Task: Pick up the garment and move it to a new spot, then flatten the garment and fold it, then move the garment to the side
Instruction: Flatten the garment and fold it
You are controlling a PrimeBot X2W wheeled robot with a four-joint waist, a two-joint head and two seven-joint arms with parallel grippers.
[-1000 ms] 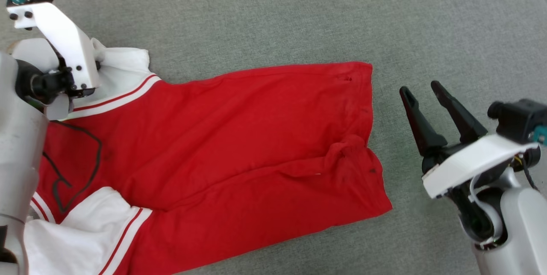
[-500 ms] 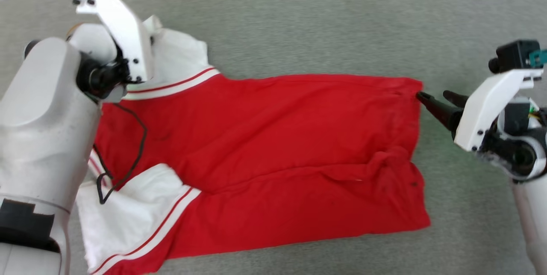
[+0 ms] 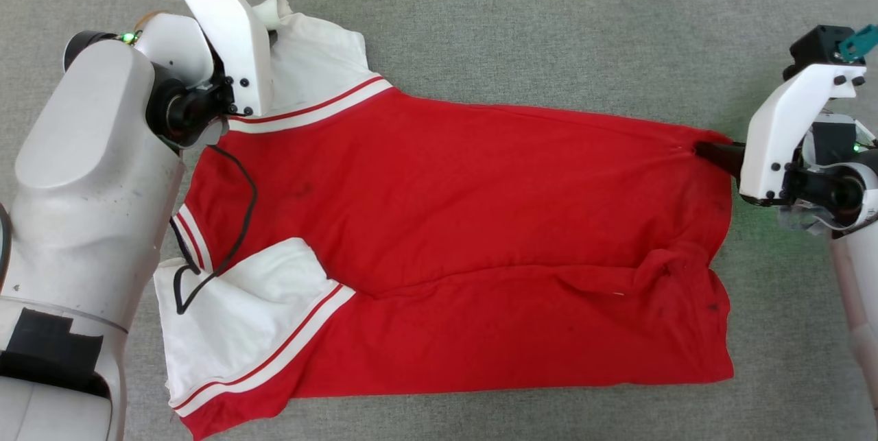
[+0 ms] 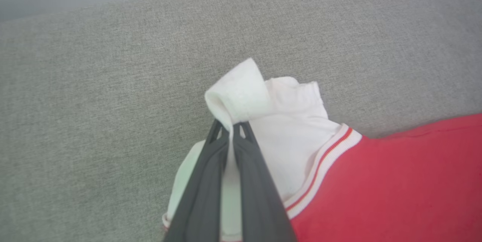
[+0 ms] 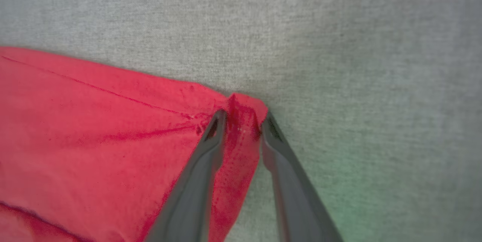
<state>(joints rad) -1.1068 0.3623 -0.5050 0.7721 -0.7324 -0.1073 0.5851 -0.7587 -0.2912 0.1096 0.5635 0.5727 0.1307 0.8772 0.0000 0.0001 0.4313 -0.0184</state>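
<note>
Garment (image 3: 480,221) corner lies between the right claw (image 5: 244,117) fingers, perhaps pinched.

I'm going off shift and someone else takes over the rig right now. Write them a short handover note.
Left gripper: shut on the far white sleeve of the red T-shirt.
Right gripper: open, fingers astride the far hem corner, not yet clamped.
T-shirt: spread on the grey fabric surface, sleeves to the robot's left, hem to its right, with a crease near the hem.
Done: shirt laid out lengthwise.
Left: close the right grip, smooth it flat, fold it, move it aside.
</note>
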